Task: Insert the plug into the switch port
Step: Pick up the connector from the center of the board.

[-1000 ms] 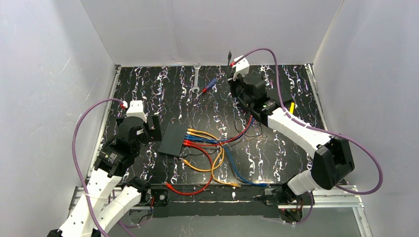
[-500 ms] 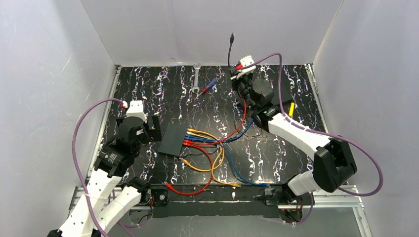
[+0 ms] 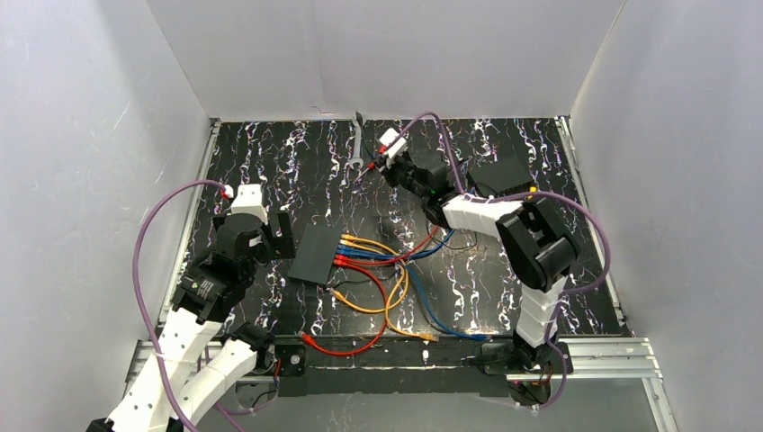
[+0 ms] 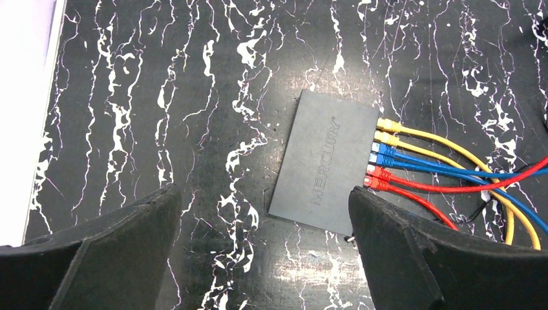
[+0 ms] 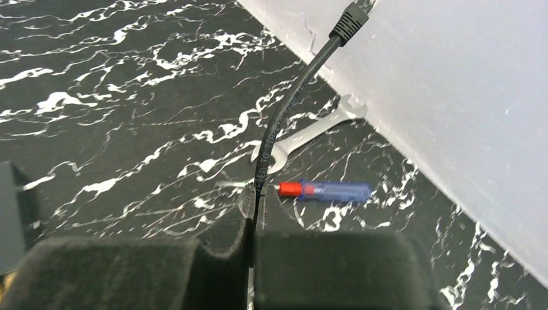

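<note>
Switch: flat matte-blk box, embossed lettering, yellow/blue/red leads in one edge; flat on tabletop under L claw, spread wide. Plug: blk, far from switch, R claw clenched on its cable

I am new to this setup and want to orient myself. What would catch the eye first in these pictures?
First, the yellow, blue and red cables plugged into the right edge of the flat black switch at mid-table. Next, the right gripper, shut on a black cable whose plug sticks up near the back wall, above a wrench and a screwdriver. The left gripper hangs open by the switch.
</note>
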You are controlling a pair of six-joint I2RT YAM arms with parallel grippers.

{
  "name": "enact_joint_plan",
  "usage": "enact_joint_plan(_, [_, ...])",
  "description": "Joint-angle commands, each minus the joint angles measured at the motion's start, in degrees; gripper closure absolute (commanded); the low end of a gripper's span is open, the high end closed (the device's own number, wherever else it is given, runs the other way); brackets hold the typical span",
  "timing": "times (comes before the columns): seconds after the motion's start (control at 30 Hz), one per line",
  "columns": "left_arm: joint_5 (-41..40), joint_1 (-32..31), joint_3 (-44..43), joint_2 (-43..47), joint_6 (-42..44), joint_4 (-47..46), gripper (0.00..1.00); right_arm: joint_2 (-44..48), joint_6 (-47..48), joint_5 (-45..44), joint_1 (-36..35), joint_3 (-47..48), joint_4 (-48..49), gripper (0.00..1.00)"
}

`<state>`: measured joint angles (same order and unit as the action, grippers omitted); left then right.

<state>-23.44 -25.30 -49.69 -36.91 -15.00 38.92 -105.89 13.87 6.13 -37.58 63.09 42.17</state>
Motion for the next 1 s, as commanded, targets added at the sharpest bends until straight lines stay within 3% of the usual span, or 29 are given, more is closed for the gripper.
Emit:
enact_joint_plan(0.0, [-0.3,-0.1,0.5,0.4,0.4,-0.8,0.01,-4.1,7.6,-1.2,0.0,8.5,7.0,0.99])
enact_joint_plan(0.27, [-0.8,-0.1,0.6,0.6,0.5,-0.8,0.01,-12.3,7.7,-0.7,0.7,22.4,17.6,0.99])
enact_joint_plan(0.47, [-1.0,-0.1,0.7,1.0,0.5,-0.9,0.01,-11.0,6.7,-2.8,0.7,22.7,23.9,0.99])
enact_joint_plan(0.7, [-0.5,-0.1,0.7,1.1,0.6,-0.9,0.01,3.8,8.9,3.8,0.5,6.8,9.5,0.99])
enact_joint_plan(0.97, [2.2,0.0,0.6,0.3,0.8,-1.1,0.01,22.8,17.6,0.6,-4.3,-7.3,-11.3,0.99])
